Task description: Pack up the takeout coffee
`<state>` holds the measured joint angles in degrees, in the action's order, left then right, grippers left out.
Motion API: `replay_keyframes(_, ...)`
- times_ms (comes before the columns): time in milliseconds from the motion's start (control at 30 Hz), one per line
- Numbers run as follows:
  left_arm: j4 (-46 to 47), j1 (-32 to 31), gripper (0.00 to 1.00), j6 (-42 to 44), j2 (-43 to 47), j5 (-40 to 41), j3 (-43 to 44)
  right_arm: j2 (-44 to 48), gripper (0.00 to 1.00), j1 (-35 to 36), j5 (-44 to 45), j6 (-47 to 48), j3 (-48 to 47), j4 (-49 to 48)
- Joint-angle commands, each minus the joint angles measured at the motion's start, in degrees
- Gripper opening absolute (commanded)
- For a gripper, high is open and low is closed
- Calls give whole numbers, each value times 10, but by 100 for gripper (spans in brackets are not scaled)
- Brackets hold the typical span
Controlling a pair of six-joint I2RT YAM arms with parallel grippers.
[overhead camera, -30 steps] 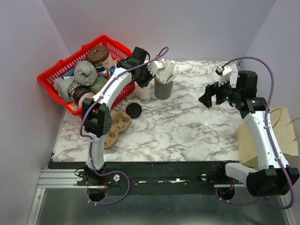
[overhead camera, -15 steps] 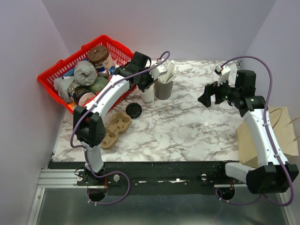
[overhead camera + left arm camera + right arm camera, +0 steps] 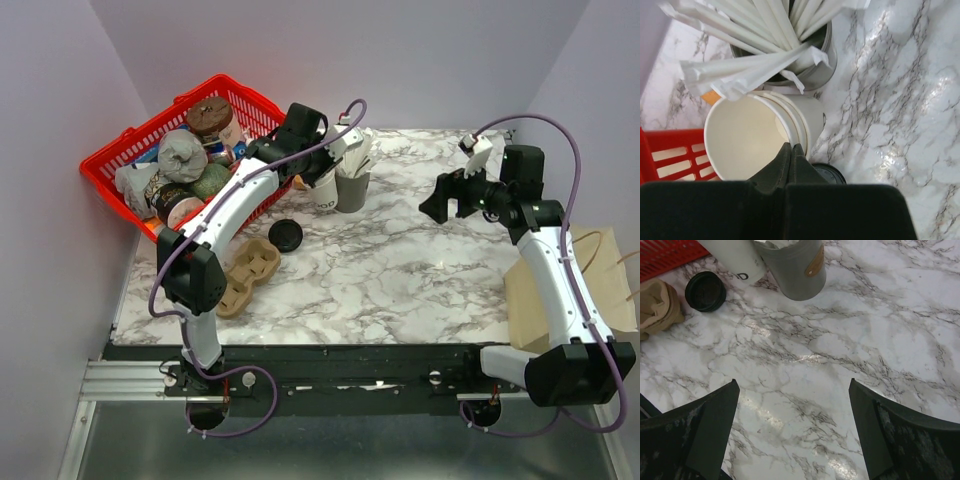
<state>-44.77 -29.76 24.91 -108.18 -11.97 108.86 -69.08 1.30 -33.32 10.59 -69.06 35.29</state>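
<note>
A white table [image 3: 420, 270] veined in grey marble is enclosed at the back and on both sides by plain pale lilac walls [image 3: 400, 60]. Soft patches of glare are thrown across its top by light from above. A black rail [image 3: 350, 362] is mounted along its near edge, and a brushed metal panel [image 3: 350, 440] is seen below.

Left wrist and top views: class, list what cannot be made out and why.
Left wrist view: how many cups the cup stack holds; jaws of the left gripper cover its near side.
Same view: black lid, mostly behind the jaws.
Top view: paper bag, partly under the right arm.
</note>
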Motion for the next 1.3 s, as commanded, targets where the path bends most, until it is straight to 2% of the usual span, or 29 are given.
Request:
replay_keyframes(0,-20,-2,0,5,5,17,-10,-4,100,2,5,-89,-11,-53)
replay_keyframes(33,-31,-1,0,-31,-2,0,26,-12,100,5,5,-136,-16,-56)
replay_keyframes(67,-28,-1,0,-39,7,-6,22,-17,100,9,10,-159,-20,-61)
replay_keyframes(200,69,-6,0,-54,62,18,-77,-39,100,56,37,-242,-16,-120)
replay_keyframes(433,0,-5,0,-97,38,22,-37,-116,100,164,88,-334,5,-192)
replay_keyframes(633,-6,-6,0,-169,48,-4,-49,-183,100,189,87,-409,18,-276)
replay_keyframes(833,-8,-6,0,-230,66,-41,-74,-204,100,207,73,-451,44,-324)
replay_keyframes(1033,0,-7,0,-234,84,-59,-119,-218,100,216,36,-493,86,-387)
replay_keyframes(1267,-1,-11,0,-246,85,-89,-117,-230,100,228,26,-523,97,-417)
